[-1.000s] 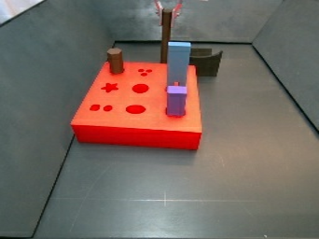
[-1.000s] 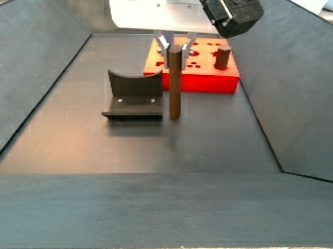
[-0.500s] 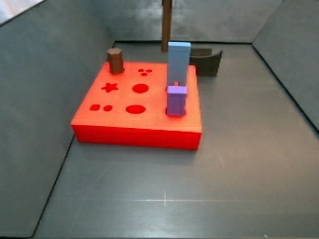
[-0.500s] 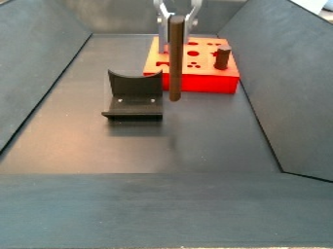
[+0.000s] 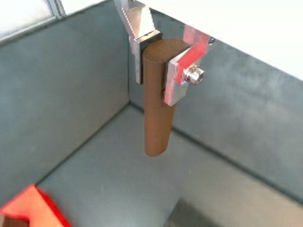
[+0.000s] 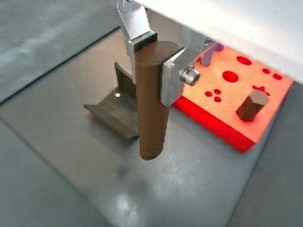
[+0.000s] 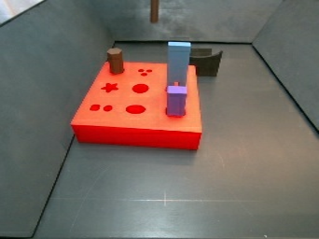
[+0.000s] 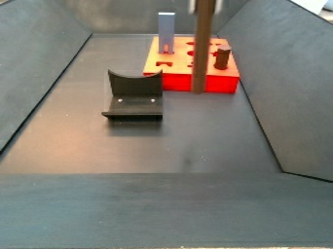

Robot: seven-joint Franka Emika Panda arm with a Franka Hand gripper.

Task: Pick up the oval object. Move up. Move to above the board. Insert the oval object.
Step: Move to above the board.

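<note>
My gripper (image 5: 161, 55) is shut on the top of the oval object (image 5: 157, 111), a tall slim dark-brown peg that hangs upright between the silver fingers (image 5: 141, 35). Both wrist views show this grip (image 6: 158, 62). The peg (image 6: 149, 111) hangs in the air above the grey floor, near the fixture (image 6: 119, 111) and beside the board (image 6: 243, 106). In a side view only the peg's lower end (image 7: 155, 9) shows at the top edge, behind the red board (image 7: 131, 117). In a side view the peg (image 8: 202, 49) hangs in front of the board (image 8: 189, 80). The gripper is out of one side view, but its fingers still show at the top edge of the other.
On the board stand a light-blue block (image 7: 180, 63), a purple block (image 7: 177, 100) and a short thick brown cylinder (image 7: 115, 61). The fixture (image 8: 132, 97) stands on the floor beside the board. Grey walls close in the floor on the sides.
The gripper has lifted the peg higher and risen out of the top of one side view. The peg has also shifted sideways towards the board.
</note>
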